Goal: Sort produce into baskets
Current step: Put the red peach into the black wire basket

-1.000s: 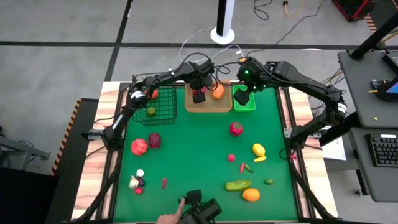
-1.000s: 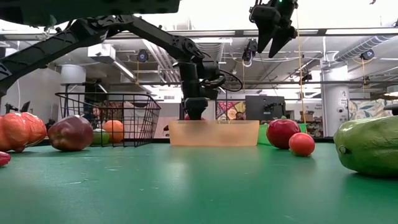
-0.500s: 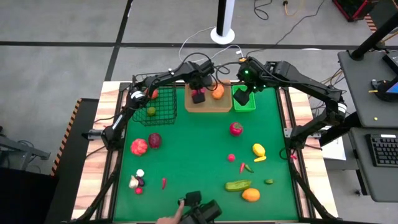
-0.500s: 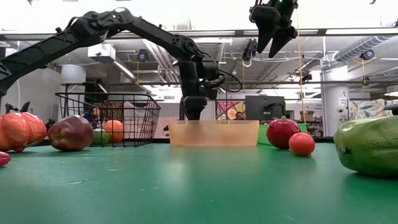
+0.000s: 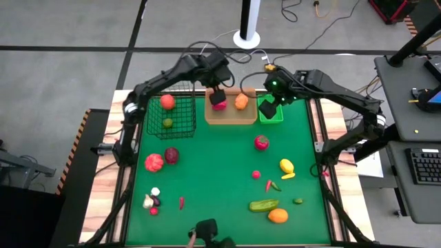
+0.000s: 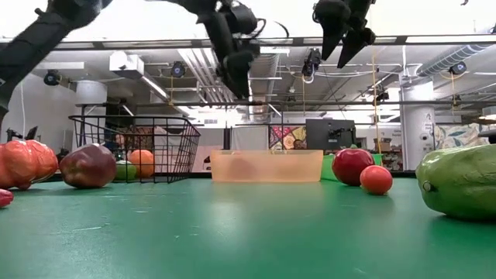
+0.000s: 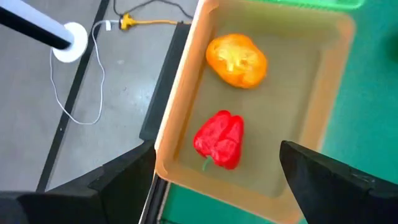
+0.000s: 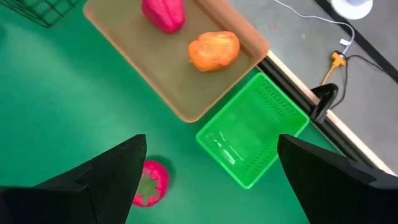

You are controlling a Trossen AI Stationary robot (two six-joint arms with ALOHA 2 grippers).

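Note:
My left gripper [image 5: 216, 89] hangs open and empty above the tan tray [image 5: 231, 118], well above it in the low view [image 6: 237, 87]. A red pepper [image 7: 219, 140] and an orange pepper [image 7: 237, 59] lie on the tray floor below it. My right gripper [image 5: 269, 107] is open and empty, high above the bright green bin [image 8: 252, 140], and shows at the top of the low view [image 6: 345, 43]. The black wire basket [image 5: 170, 116] holds an orange-red piece [image 5: 167, 102] and a green piece [image 5: 167, 123].
Loose produce lies on the green mat: a red piece [image 5: 261, 142], a yellow one [image 5: 286, 166], chillies [image 5: 271, 185], a cucumber [image 5: 264, 205], an orange [image 5: 278, 215], a red and a dark red piece [image 5: 162, 159], and small pieces [image 5: 151, 200] at the near left.
My left gripper has risen straight up out of the tan tray, and its arm has lifted high. The red pepper stays lying in the tray beside the orange pepper. My right gripper has kept its place over the green bin.

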